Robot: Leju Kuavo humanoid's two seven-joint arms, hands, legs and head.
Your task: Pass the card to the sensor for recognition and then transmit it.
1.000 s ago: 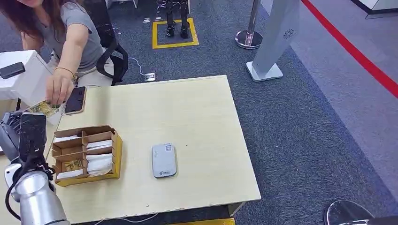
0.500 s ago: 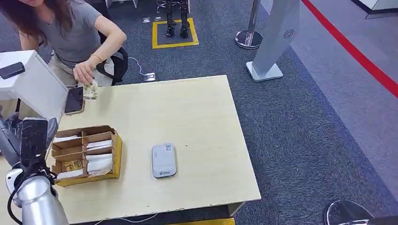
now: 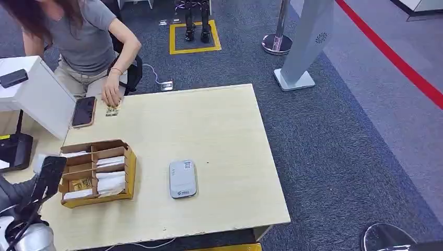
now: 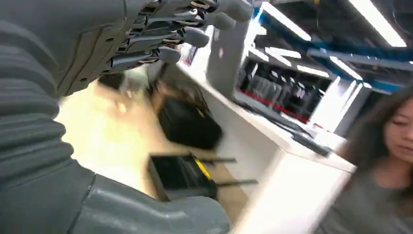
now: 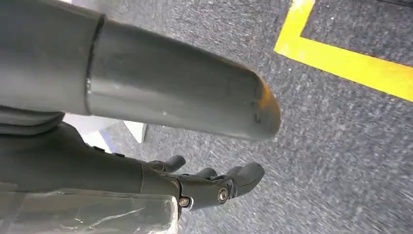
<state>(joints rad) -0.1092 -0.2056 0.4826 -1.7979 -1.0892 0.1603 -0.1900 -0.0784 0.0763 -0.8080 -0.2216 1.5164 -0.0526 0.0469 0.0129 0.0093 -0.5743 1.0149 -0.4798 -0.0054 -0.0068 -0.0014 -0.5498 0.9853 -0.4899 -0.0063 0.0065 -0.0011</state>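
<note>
Lowered since the earlier frame, the left hand [image 4: 160, 34] is being held empty, fingers apart, at the desk's [image 3: 209, 125] eight o'clock corner. A card [image 3: 112, 110] is being pressed onto the desk at eleven o'clock by a person's hand [image 3: 111, 94]. The right hand [image 5: 214, 185] is being hung over carpet, fingers loosely apart.

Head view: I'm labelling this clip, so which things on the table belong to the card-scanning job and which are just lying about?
Job:
card under the person's hand
grey sensor
cardboard box of cards
left hand

Lying about:
phone
stanchion base
white stand
</note>
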